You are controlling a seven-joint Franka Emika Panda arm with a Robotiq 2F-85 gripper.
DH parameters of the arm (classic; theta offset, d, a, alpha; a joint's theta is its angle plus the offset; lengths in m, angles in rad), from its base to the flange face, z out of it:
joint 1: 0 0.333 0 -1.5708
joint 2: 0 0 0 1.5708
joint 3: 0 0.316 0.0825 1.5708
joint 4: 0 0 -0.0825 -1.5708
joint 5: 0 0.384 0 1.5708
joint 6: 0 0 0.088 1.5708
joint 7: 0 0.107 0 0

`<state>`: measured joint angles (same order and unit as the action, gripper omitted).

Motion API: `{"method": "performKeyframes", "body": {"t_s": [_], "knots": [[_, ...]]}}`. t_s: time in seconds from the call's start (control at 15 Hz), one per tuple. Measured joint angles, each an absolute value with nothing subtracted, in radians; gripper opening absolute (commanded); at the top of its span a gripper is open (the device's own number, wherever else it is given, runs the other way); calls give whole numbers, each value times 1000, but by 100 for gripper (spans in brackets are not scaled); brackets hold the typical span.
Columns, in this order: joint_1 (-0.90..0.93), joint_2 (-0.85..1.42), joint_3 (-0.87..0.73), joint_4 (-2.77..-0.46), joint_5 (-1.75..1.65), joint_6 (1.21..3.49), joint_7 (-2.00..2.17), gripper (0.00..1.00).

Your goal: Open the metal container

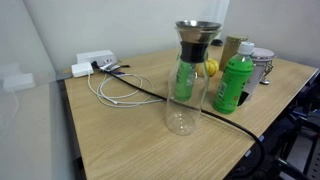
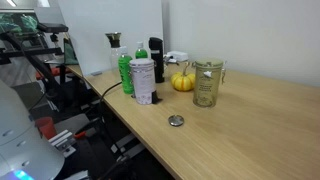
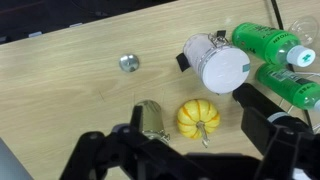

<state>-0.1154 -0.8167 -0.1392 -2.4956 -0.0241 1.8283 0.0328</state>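
The metal container (image 3: 222,68) is a small pale lilac pot with its round white lid on and a dark knob on its side. It stands near the table edge next to the green bottle (image 3: 265,42). It also shows in both exterior views (image 1: 262,63) (image 2: 142,80). My gripper (image 3: 197,128) is open and empty, seen only in the wrist view. It hovers above the table with its dark fingers either side of a small yellow pumpkin (image 3: 198,117). The container lies beyond the fingertips, apart from them.
A golden canister (image 3: 152,118) (image 2: 207,82) stands beside the pumpkin (image 2: 182,80). A small round metal piece (image 3: 128,63) (image 2: 176,121) lies on the wooden table (image 1: 120,140). A tall glass carafe (image 1: 184,75), the green bottle (image 1: 233,83) (image 2: 125,70), cables (image 1: 115,90) and a power strip (image 1: 92,63) are nearby.
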Motion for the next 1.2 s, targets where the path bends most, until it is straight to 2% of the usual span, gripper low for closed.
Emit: {"method": "performKeyframes", "body": {"t_s": [1.2], "knots": [[-53, -817, -120, -2609, 6, 1801, -8, 100]]}}
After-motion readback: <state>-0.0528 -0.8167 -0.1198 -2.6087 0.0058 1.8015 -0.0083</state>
